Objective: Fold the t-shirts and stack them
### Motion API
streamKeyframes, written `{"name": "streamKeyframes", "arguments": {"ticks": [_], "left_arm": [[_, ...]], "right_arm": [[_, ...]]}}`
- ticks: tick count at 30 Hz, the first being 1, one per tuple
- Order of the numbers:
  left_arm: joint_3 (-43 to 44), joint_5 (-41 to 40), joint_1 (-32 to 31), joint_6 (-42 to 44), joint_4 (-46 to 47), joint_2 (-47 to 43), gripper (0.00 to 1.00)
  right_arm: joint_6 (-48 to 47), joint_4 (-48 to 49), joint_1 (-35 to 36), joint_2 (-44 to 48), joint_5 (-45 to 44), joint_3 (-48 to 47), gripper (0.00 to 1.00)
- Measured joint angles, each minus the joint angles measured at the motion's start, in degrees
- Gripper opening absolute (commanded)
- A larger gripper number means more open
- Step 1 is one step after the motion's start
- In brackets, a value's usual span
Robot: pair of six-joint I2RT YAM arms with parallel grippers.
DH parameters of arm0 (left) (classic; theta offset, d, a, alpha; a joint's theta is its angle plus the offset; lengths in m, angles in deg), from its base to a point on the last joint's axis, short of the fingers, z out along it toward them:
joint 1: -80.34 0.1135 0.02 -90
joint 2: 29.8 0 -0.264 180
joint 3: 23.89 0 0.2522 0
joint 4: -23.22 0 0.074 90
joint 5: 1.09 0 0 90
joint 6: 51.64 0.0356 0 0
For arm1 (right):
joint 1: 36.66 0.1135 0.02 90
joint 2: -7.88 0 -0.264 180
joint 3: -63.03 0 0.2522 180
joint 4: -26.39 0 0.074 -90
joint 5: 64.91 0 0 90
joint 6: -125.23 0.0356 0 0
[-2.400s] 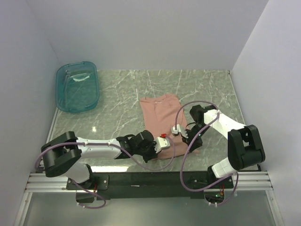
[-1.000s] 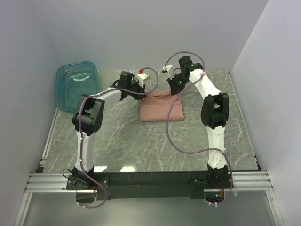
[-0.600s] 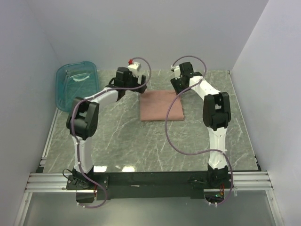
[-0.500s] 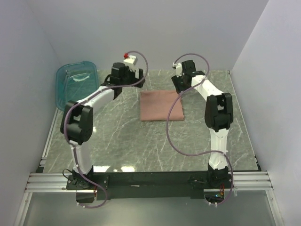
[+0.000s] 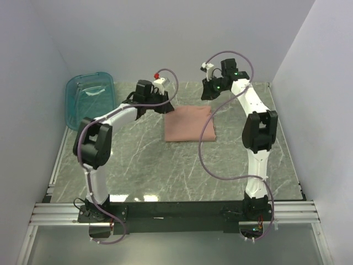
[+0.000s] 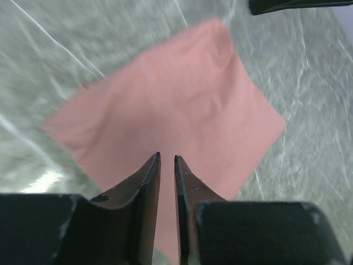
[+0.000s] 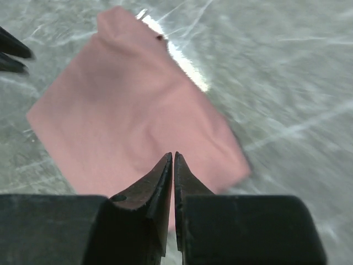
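Observation:
The dusty-pink t-shirt (image 5: 188, 123) lies folded into a flat rectangle at the middle back of the marble table; its print is hidden. It fills the left wrist view (image 6: 182, 105) and the right wrist view (image 7: 127, 116). My left gripper (image 5: 165, 104) hovers over the shirt's far left corner, its jaws (image 6: 166, 157) nearly together with nothing between them. My right gripper (image 5: 206, 94) hovers above the far right corner, its jaws (image 7: 174, 154) closed and empty. Neither gripper touches the cloth.
A translucent teal plastic bin (image 5: 90, 102) stands at the back left corner. White walls close the table at the back and both sides. Purple cables loop from both arms over the table.
Both grippers carried the shirt's near hem to the far side, folding it in half, then let go and rose. Since half a second ago the left gripper dropped toward the shirt; the right moved up.

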Motion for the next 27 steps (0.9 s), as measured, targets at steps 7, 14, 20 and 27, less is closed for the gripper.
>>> {"name": "streamKeyframes", "arguments": {"ticks": [7,14,20,27], "left_arm": [[7.32,3.37,-0.48,-2.12,-3.69,11.63,0.2],[10.64,-1.22,0.17,-3.63,-5.25,16.11,0.22],[12.72,-7.98,1.81,-5.18,-5.25,17.35,0.25],[17.16,-13.42,3.67,-7.28,-5.29,21.07,0.27]], "right_arm": [[3.34,-2.51,0.55,-8.9,0.0,-0.52,0.06],[9.79,0.57,0.02,-9.53,-7.96,0.59,0.03],[12.35,1.92,-1.95,-9.51,-12.41,1.6,0.03],[13.42,2.56,-3.93,-9.51,-17.05,1.57,0.04]]}}
